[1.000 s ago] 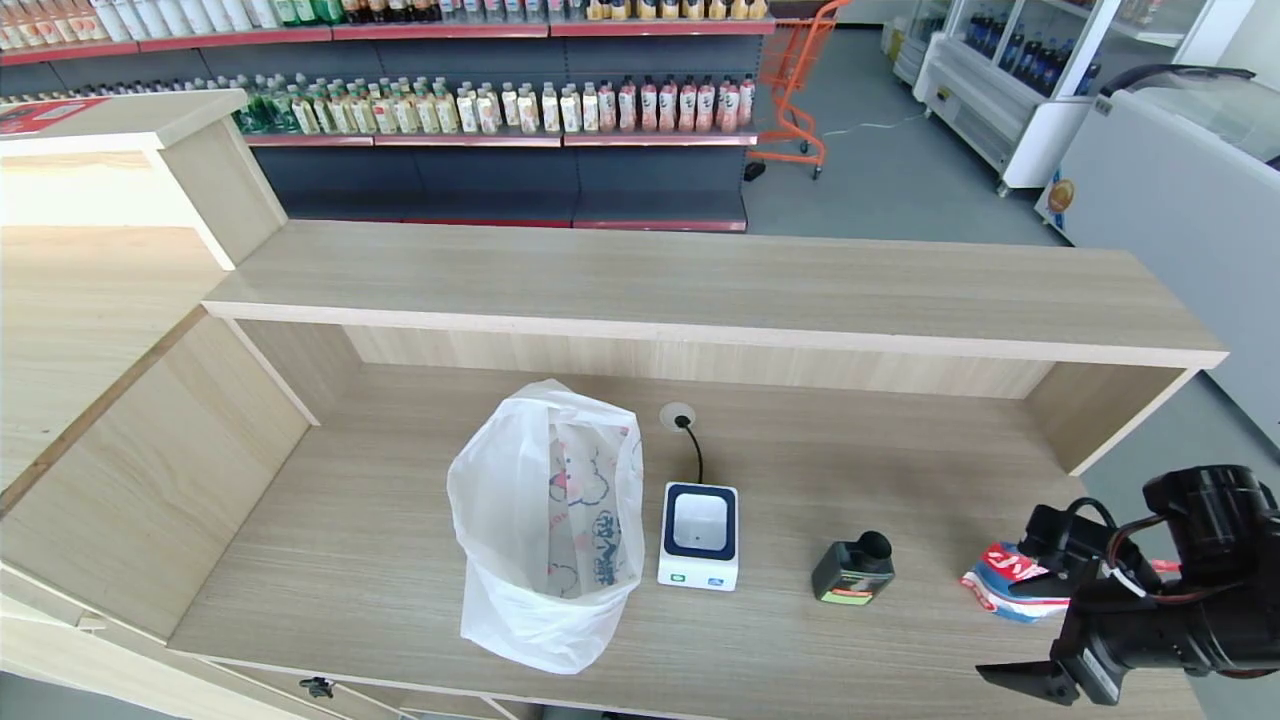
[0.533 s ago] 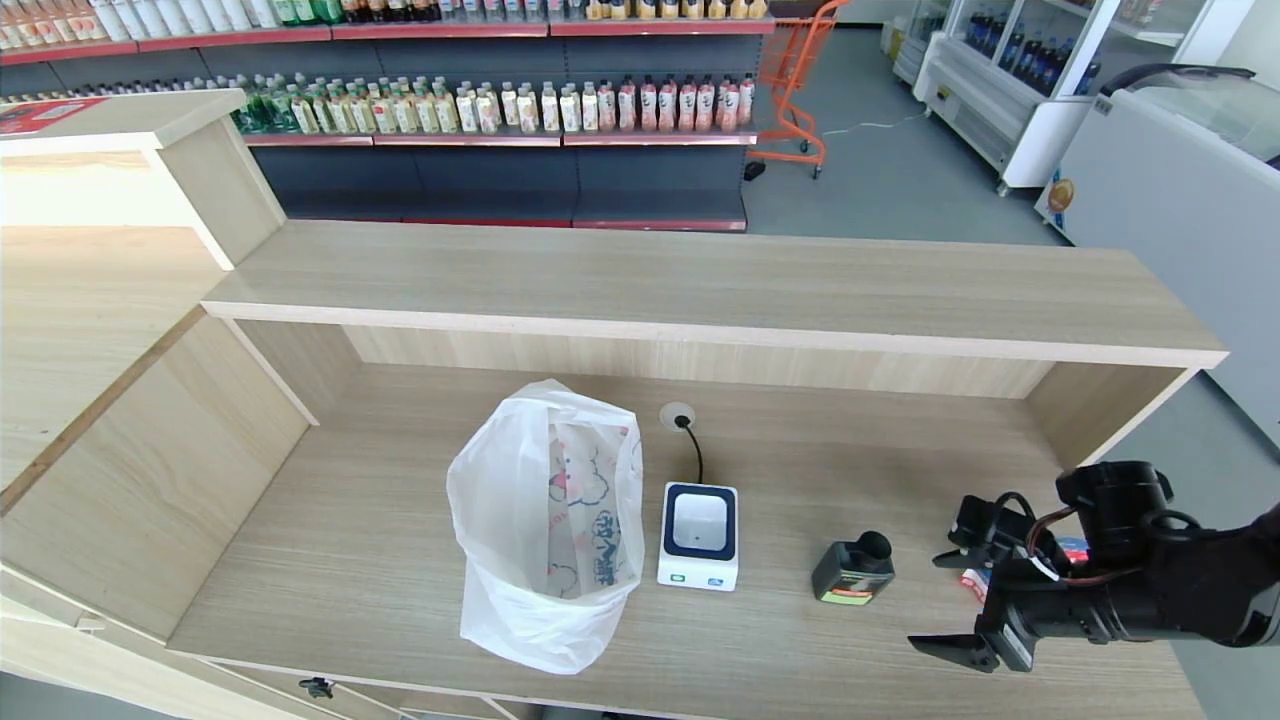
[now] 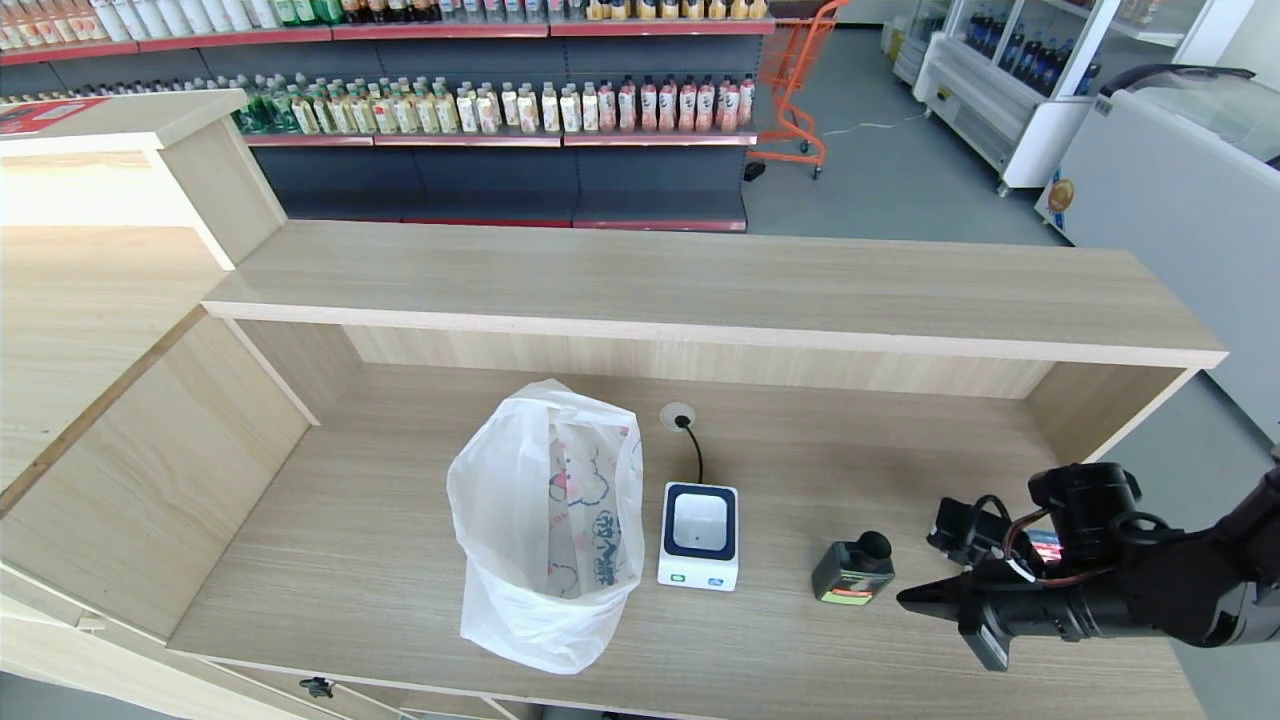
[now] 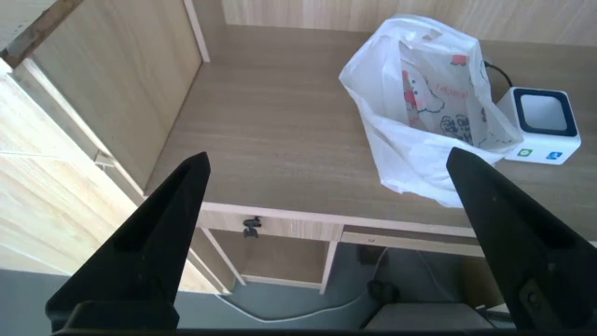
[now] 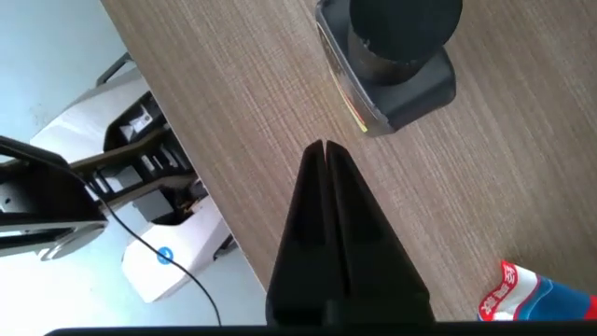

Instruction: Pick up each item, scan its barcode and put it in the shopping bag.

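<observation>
On the light wooden bench (image 3: 850, 470) stands a thin white plastic shopping bag (image 3: 545, 530), open at the top. On the bag is a printed cartoon drawing (image 3: 590, 500). Just beside the bag, on its right, is a white square barcode scanner with a dark top (image 3: 699, 535). Its black cable (image 3: 693, 450) goes to a round hole at the back of the bench.

More to the right stands a small dark bottle with a black round cap (image 3: 853, 570), apart from the scanner. The right pincer (image 3: 915, 597) is low over the bench, near the right side of this bottle and not touching it. Its fingers (image 5: 324, 187) are pressed together and hold nothing. Behind the right arm lies a red, white and blue packet (image 5: 536, 299).

The left pincer (image 4: 328, 159) is spread wide and empty, above the near left part of the bench, well apart from the bag.
</observation>
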{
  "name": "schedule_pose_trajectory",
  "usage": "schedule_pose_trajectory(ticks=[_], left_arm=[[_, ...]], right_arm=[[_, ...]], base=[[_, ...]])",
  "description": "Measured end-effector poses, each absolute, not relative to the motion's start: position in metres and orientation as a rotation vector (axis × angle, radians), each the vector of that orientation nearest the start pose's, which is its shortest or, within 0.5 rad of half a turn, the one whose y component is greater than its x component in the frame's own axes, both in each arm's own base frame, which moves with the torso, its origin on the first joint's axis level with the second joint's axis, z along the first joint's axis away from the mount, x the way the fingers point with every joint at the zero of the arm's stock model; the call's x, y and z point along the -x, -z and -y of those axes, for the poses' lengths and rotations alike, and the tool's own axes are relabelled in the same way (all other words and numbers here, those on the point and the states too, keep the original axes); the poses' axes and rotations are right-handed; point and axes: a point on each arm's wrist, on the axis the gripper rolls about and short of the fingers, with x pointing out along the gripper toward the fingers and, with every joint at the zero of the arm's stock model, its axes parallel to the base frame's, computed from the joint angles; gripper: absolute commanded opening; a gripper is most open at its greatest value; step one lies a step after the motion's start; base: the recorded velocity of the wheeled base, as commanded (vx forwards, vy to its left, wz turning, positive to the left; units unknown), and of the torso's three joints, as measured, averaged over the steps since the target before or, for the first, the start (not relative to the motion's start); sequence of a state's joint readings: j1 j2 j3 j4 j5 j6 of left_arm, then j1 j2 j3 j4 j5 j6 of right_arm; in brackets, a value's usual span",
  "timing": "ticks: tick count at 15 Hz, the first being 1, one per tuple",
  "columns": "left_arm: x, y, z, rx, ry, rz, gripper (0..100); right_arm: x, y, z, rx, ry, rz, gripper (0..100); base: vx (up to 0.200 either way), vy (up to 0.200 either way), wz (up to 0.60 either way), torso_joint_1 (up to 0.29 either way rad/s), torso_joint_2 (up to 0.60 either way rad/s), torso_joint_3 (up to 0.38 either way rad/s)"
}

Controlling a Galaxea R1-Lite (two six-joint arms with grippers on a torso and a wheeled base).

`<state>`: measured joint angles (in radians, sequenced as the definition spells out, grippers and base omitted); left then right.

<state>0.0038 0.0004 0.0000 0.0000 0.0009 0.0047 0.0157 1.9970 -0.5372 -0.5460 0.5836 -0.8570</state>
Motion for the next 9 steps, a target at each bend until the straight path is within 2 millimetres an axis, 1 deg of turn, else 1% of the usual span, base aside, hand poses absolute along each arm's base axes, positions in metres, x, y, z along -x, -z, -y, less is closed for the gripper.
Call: schedule_pose_trajectory(ticks=[2,3,6,9], left_arm=[[0.023,-0.075,0.000,-0.004,-0.005,0.000,100],[0.023,-0.075,0.000,-0.005,-0.006,0.000,100],[0.023,-0.075,0.000,-0.005,-0.006,0.000,100],[0.023,-0.075,0.000,-0.004,-0.006,0.000,100]], right_arm=[[-0.277,-0.034,-0.016,0.522,-0.878,-0.573,0],[-0.275,-0.037,-0.015,0.528,-0.869,-0.566,100],[-0.277,-0.042,-0.013,0.536,-0.853,-0.547,100],[-0.282,-0.040,-0.015,0.549,-0.850,-0.552,100]], base=[[0.000,0.000,0.00,0.000,0.00,0.000],[0.000,0.000,0.00,0.000,0.00,0.000],[0.000,0.000,0.00,0.000,0.00,0.000],[0.000,0.000,0.00,0.000,0.00,0.000]])
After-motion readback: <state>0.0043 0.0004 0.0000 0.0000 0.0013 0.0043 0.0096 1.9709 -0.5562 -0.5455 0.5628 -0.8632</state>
